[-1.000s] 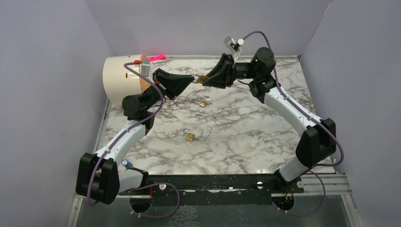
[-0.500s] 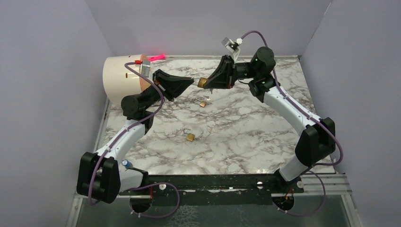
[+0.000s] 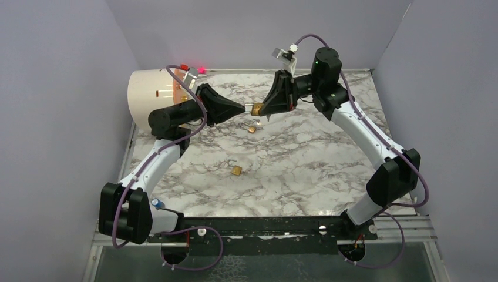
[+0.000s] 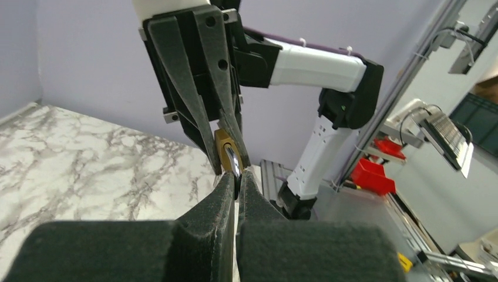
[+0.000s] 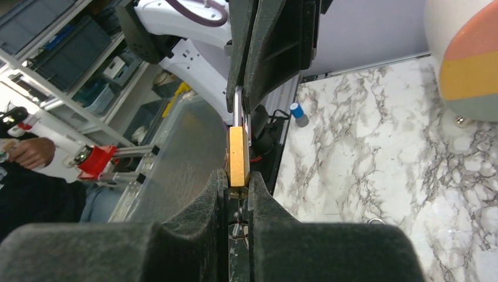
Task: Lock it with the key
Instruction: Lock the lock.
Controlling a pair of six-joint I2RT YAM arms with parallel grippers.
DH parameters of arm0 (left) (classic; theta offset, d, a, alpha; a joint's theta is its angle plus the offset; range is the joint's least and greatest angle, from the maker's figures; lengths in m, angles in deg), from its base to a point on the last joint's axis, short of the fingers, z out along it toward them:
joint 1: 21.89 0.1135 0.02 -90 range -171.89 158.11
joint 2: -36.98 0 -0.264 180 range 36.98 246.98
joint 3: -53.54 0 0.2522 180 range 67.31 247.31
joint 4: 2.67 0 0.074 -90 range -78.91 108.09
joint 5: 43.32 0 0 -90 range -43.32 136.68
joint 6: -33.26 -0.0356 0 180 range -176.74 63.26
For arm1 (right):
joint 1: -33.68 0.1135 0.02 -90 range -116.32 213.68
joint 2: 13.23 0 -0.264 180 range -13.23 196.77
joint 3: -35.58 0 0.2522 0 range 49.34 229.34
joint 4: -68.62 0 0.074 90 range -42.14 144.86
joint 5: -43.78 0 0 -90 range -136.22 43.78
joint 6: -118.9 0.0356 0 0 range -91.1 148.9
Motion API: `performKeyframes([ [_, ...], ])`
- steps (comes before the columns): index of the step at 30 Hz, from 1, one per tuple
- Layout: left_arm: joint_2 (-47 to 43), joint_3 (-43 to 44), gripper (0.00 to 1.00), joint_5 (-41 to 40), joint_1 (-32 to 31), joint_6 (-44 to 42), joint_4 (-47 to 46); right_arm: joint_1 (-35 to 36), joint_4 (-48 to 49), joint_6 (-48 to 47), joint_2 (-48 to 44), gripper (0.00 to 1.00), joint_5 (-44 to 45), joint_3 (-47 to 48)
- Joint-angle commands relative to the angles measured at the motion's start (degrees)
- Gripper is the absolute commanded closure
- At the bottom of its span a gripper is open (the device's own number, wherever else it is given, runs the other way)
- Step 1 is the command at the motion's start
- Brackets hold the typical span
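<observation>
At the far left the cream tub [image 3: 145, 100] lay on its side at the table [image 3: 305, 164] edge, out of the work; next to it the left arm had rolled its wrist over within the last second and pushed forward, and the left gripper [image 3: 239, 107] still met the right one in mid-air, with only the lock between them; its fingers [image 4: 226, 197] were pinched nearly together on the steel shackle [image 5: 237, 103]; between the two grippers, raised above the back of the table, hung the brass padlock [image 3: 256, 108], a little lower than before; the right gripper [image 3: 262, 109] was clamped on the padlock's body, flat sides against its pads [image 5: 217, 194]. Two other padlocks lay untouched on the marble below, one [image 3: 251, 127] just under the meeting point, one [image 3: 236, 170] nearer the arms. We could not make out a key in either gripper; something metallic sat under the body between the right fingers, too dim to name. We judged that the two grippers still had both ends of the lock under control, so the shackle could be pressed home next; a slight misalignment would jam it.
</observation>
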Motion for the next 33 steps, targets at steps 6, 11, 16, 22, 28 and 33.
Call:
performKeyframes([
  [6, 0.7, 2.9, 1.0, 14.8, -0.1, 5.4, 0.2, -2.6, 14.8, 14.5, 1.6, 0.99, -11.7, 1.0],
  [11, 0.1, 2.7, 1.0, 16.2, -0.5, 6.2, -1.0, -2.6, 27.2, 25.3, 2.6, 0.99, -13.1, -0.5],
  [16, -1.2, 2.6, 1.0, 15.9, -1.5, 6.6, -1.8, -2.6, 30.5, 27.9, 2.4, 0.99, -12.3, -1.0],
  [22, -1.2, 2.0, 1.0, 11.1, -1.5, 6.6, -3.7, -2.6, 29.8, 28.0, 0.2, 0.99, -5.4, -1.8],
  [28, 1.9, 2.2, 1.0, 9.2, -1.6, 16.3, -16.8, -2.6, 25.7, 27.2, -2.7, 0.91, 2.3, -3.8],
  [33, 7.3, 3.0, 1.0, 7.5, -1.6, 29.8, -33.1, -2.6, 22.2, 24.7, -4.6, 0.59, 5.0, -4.9],
])
